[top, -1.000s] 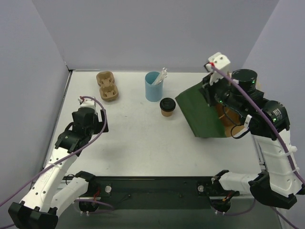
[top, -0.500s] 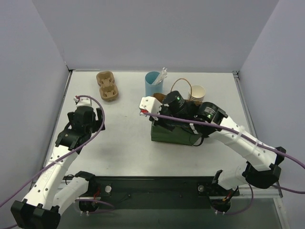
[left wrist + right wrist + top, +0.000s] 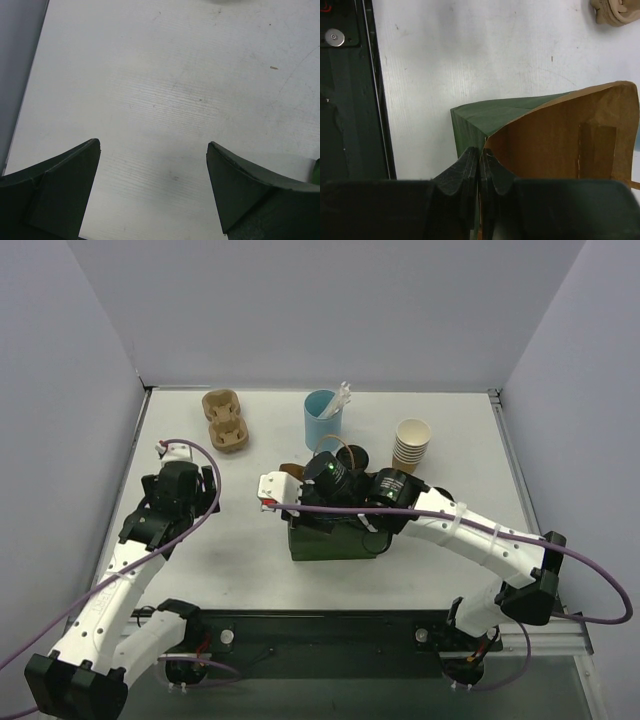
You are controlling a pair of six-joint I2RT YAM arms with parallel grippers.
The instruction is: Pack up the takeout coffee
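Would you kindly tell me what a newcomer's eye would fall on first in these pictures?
The dark green bag stands open in the middle of the table, with the right gripper shut on its rim. Just behind it sits the takeout coffee, its black lid on. The left gripper hangs open over the table's left side.

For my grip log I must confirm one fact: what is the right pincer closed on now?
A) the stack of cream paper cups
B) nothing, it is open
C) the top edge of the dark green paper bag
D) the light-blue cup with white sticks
C: the right wrist view shows the right pincer pressed shut on the rim of the dark green paper bag, whose inside is brown.
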